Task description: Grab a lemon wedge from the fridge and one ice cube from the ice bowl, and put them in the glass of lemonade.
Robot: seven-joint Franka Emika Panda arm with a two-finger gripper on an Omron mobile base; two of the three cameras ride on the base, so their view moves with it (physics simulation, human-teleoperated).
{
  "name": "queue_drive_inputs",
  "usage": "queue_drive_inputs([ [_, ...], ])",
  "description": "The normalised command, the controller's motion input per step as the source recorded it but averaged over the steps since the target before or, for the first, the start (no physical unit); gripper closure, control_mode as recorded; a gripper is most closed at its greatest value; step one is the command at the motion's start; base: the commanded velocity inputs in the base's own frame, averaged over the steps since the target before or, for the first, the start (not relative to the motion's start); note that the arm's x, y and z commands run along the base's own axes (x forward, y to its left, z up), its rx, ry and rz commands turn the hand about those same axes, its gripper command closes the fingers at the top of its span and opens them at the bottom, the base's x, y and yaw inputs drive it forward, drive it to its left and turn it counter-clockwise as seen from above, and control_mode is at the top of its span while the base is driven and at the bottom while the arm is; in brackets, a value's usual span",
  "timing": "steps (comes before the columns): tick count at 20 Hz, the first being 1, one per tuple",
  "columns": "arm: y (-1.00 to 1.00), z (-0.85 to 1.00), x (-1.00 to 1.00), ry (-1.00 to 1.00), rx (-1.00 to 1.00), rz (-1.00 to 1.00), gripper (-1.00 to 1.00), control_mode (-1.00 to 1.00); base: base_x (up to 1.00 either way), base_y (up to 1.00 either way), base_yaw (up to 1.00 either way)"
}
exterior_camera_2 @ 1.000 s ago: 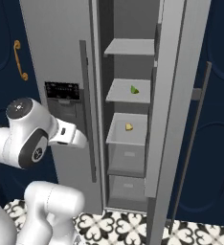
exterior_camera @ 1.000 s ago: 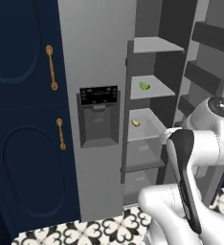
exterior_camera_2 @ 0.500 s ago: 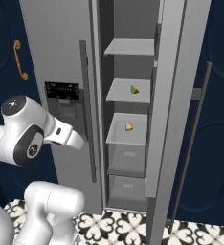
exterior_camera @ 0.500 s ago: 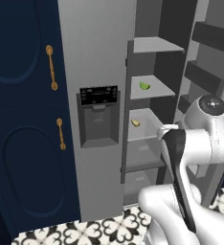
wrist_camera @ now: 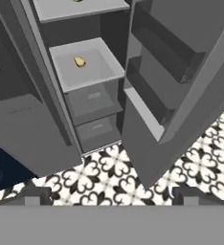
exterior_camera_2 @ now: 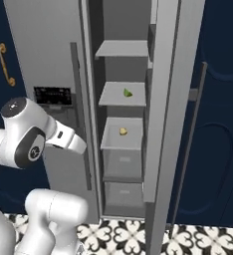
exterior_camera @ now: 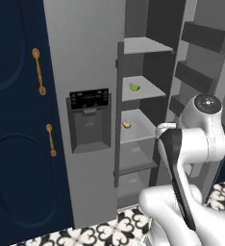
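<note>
Tall grey steel two-door fridge (exterior_camera: 85, 72) is seen with its right door (exterior_camera_2: 163, 99) swung open, exposing a stack of pale grey shelves. Small yellow-green lemon wedge (exterior_camera: 134, 87) sits on the second shelf (exterior_camera: 150, 91) from the top, toward the middle, also seen at (exterior_camera_2: 128, 92). One shelf lower, a small deeper-yellow lump (exterior_camera: 126, 125) is resting; it is not the target. Fingers (wrist_camera: 109, 197) are spread fully apart, nothing held; only the dark tips are visible at the bottom of the hand view, aimed down at the lower shelves, drawers and patterned floor tiles (wrist_camera: 114, 172). The wedge is barely caught at the top edge of the hand view, so the hand is judged to be pointed too low and well apart from it. Handling is judged as: very light, soft flesh with a firmer rind, probably slick; easily nudged or squashed. It is far smaller than the hand, so a gentle pinch across the two flat cut faces would be advised, centred on the wedge. Orientation: too small to resolve; the long axis appears to lie roughly flat along the shelf, but which way the tips point cannot be told.
</note>
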Motion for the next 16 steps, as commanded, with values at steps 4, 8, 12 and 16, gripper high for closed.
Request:
queue_drive_inputs([
  [4, 0.0, 0.0, 0.0, 0.0, 0.0, 0.0, -1.0, 1.0, 0.68, 0.0, -0.24],
  [8, 0.0, 0.0, 0.0, 0.0, 0.0, 0.0, -1.0, 1.0, 0.91, -0.01, -0.11],
  [12, 0.0, 0.0, 0.0, 0.0, 0.0, 0.0, -1.0, 1.0, 0.79, -0.13, -0.02],
  [16, 0.0, 0.0, 0.0, 0.0, 0.0, 0.0, -1.0, 1.0, 0.31, -0.3, 0.0],
])
